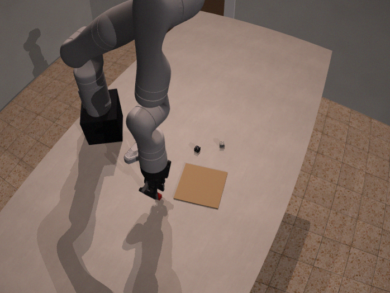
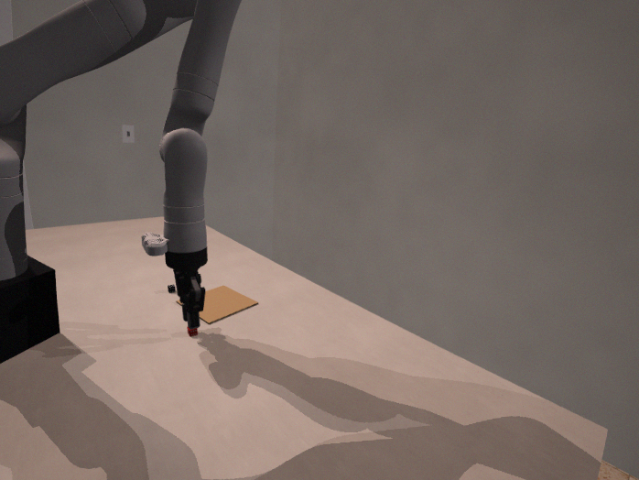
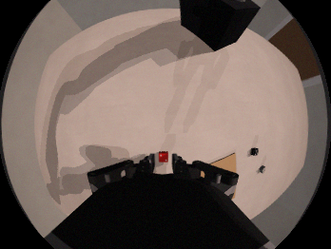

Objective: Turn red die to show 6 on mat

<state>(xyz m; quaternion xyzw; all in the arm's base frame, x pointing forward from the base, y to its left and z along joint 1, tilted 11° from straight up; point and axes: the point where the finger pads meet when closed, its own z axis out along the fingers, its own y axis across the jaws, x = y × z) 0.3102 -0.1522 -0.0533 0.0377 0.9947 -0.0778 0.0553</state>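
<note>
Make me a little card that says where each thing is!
tool: black two-finger tool, open, fingers either side of the small red die
red die: on the beige table, beside the mat, not on it
mat: tan square mat, flat
other dice: small black die and small white die, apart, off the mat

mat just beside hand, two dice beyond mat

Grey arm bent at the elbow, forearm pointing straight down, hand low, fingers partly open, not clamped
</note>
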